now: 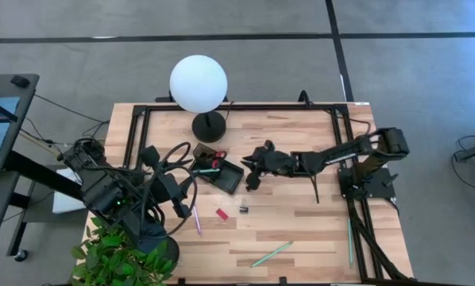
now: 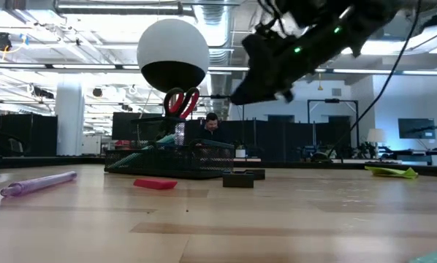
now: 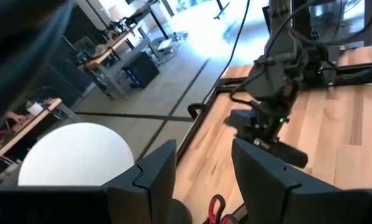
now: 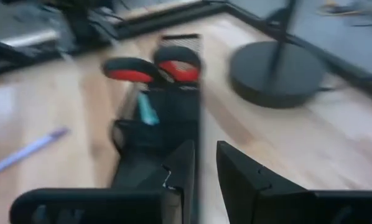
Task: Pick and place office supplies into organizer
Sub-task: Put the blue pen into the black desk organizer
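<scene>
The black organizer (image 1: 224, 173) lies on the table in front of the lamp base. The red-handled scissors (image 1: 213, 156) stand in it with their handles up (image 2: 182, 102), and a teal-green item (image 4: 147, 109) lies in it. My right gripper (image 1: 252, 173) hovers at the organizer's right end, slightly open and empty (image 4: 204, 165). My left gripper (image 1: 170, 159) is open and empty (image 3: 201, 158), raised to the left of the organizer. On the table near the organizer lie a purple pen (image 1: 196, 218), a small red block (image 1: 222, 213), a black clip (image 1: 243, 209) and a light-green pen (image 1: 271, 254).
The lamp with its white globe (image 1: 198, 83) and round black base (image 1: 209, 125) stands just behind the organizer. A potted plant (image 1: 114, 258) sits at the near left corner. A black frame (image 1: 345, 159) runs along the table's edges, with a green stick (image 1: 349, 238) beside it on the right.
</scene>
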Controlling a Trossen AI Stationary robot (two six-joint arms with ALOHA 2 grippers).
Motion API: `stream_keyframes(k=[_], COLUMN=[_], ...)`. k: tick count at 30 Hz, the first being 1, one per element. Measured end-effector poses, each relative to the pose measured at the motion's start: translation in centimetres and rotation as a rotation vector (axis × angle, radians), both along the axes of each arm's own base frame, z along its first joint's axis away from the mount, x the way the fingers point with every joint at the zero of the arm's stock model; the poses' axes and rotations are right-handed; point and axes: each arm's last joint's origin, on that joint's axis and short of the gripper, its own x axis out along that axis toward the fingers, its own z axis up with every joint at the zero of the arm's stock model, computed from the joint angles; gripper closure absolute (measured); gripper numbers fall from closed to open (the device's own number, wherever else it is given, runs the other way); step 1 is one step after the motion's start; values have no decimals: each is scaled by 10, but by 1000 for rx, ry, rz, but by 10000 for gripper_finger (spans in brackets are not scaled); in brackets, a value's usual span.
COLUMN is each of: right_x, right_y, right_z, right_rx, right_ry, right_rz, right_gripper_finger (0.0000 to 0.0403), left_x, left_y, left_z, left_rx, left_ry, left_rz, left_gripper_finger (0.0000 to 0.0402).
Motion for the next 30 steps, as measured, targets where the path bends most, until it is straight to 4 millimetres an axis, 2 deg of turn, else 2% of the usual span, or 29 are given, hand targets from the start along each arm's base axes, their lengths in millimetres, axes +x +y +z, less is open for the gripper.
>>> stream_keyframes(k=[3,8,12,15,21,25,30], right_x=[11,27,46,60,81,80,81], right_y=[-7,-11,-9,-5,-8,-10,-9], right_z=[-11,-43,-54,-57,-53,-50,-46], right_rx=[40,96,106,46,12,-8,-73], right_ry=[-57,-69,-96,-83,-31,31,40], right_rz=[47,123,269,335,319,266,289], right_gripper_finger=[340,341,340,335,303,278,254], left_x=[0,0,0,0,0,1,1], left_y=[0,-1,-1,-1,-1,-2,-3], left_z=[0,-1,-2,-2,-2,-5,-6], left_rx=[-11,-52,-60,-59,-61,-69,-79], left_ry=[-6,4,11,11,13,35,58], left_rz=[3,-7,-11,-11,-12,-21,-34], left_gripper_finger=[248,248,248,248,248,248,248])
